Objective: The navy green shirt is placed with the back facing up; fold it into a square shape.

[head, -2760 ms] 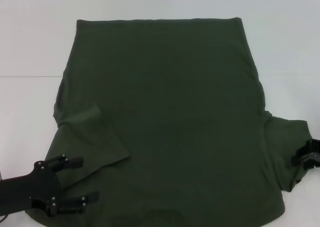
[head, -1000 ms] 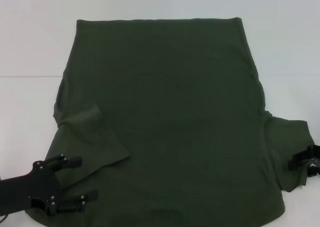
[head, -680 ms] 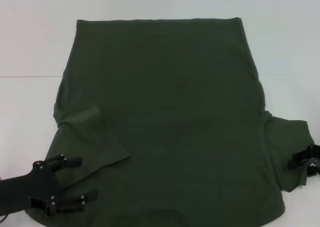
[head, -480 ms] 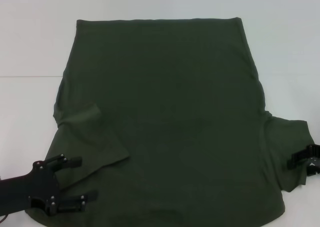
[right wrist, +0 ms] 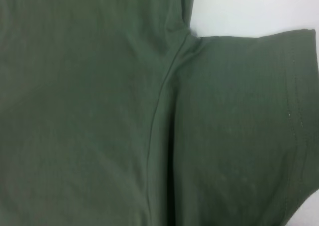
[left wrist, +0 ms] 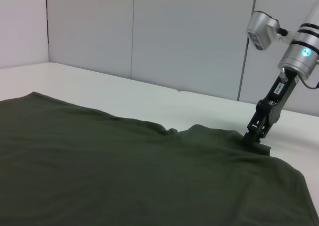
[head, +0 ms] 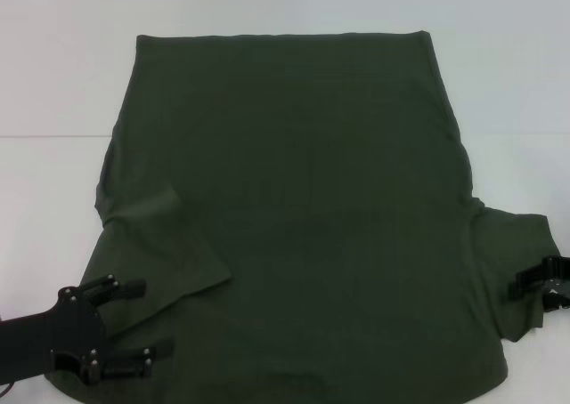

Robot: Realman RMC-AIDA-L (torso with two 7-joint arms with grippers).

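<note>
Navy green shirt [head: 294,208] spread flat, plain side up, over most of the white table [head: 53,84]; straight hem along the upper part of the head frame, shoulders toward the lower edge. Left sleeve [head: 165,262] folded inward onto the body, lower left of frame, its edge running diagonally. Right sleeve [head: 512,270] lying out flat at the right edge of frame, past the body's side seam.

Left gripper [head: 135,327] in the lower-left corner of the head frame, low over the shirt's shoulder area just below the folded sleeve. Fingers spread wide, one upper and one lower, nothing but flat cloth between them; no grasp seen.

Right gripper [head: 541,288] at the far right edge of the head frame, on the outer end of the right sleeve. In the left wrist view, right gripper [left wrist: 255,138] pointing down from its silver arm, tips touching the cloth at the sleeve edge, fabric slightly raised there. Opening of its fingers: cannot tell from any view.

Right wrist view: sleeve [right wrist: 239,126] filling the right half of frame, stitched hem [right wrist: 294,116] near the right edge, armhole seam [right wrist: 159,111] running down the middle, bare table [right wrist: 239,9] at upper right.
</note>
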